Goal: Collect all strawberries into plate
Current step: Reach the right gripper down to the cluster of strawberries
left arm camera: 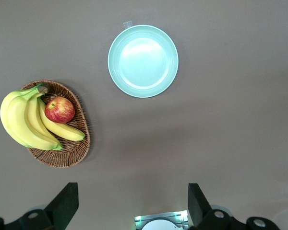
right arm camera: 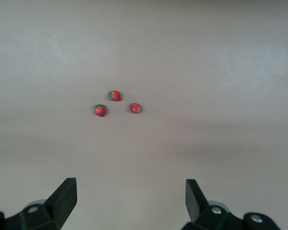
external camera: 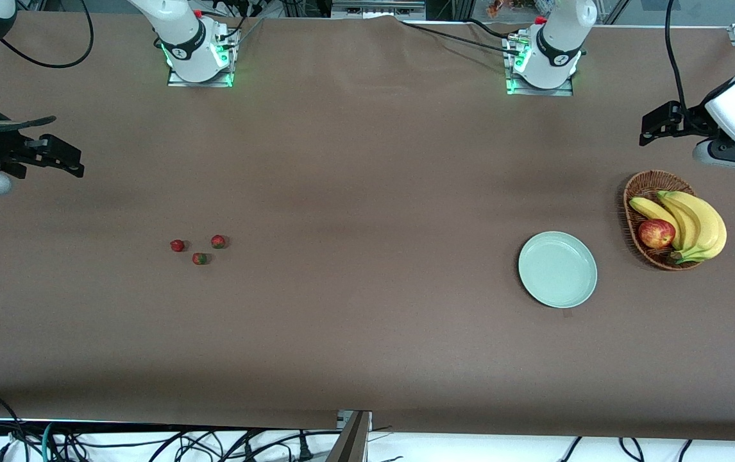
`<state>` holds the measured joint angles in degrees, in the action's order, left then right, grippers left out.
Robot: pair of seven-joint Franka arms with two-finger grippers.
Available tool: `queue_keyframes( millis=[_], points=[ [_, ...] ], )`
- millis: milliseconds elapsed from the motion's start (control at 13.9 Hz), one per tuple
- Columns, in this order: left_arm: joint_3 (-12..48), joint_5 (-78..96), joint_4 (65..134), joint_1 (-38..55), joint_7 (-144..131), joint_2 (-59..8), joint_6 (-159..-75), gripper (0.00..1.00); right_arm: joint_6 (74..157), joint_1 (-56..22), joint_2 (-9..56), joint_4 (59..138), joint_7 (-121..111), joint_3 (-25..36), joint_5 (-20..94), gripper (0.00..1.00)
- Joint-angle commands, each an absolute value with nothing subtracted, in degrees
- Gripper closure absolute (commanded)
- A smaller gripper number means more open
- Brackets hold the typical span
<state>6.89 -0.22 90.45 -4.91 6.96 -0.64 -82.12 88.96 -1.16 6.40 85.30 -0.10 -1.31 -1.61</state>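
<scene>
We see three strawberries (external camera: 198, 248) clustered left of centre on the bench (external camera: 367, 192), the plate (external camera: 557, 269) bare at right, while our left hand (external camera: 653, 128) and right hand (external camera: 66, 159) wait released at the edges.

Two white Franka arms rise from metal base plates lit by green LEDs, black bands and small logos ringing their lower joints. Black cables trail from each base. Both grippers, left (external camera: 653, 131) and right (external camera: 63, 160), are matte black.
</scene>
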Motion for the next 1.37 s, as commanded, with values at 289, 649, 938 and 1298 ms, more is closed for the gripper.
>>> queue_keyframes(
  millis=[289,649,938,1298],
  points=[
    [7.03,-1.41,90.0,-4.75,6.77,-0.7,-81.47,0.0,89.3,-3.5,7.12,84.99,0.52,-1.32,-2.54,0.0],
    [6.86,-1.32,90.09,-5.1,6.77,-0.79,-79.9,0.0,95.25,-4.65,16.84,84.99,0.62,-1.32,-1.67,0.0],
    [6.86,-1.32,90.09,-5.27,6.77,-0.88,-79.63,0.0,103.61,-6.86,25.2,85.25,0.7,-1.32,-0.62,0.0],
    [6.86,-1.32,90.09,-5.36,6.77,-0.88,-79.37,0.0,109.16,-7.99,32.25,86.83,1.4,-1.32,3.78,0.0]
  ],
)
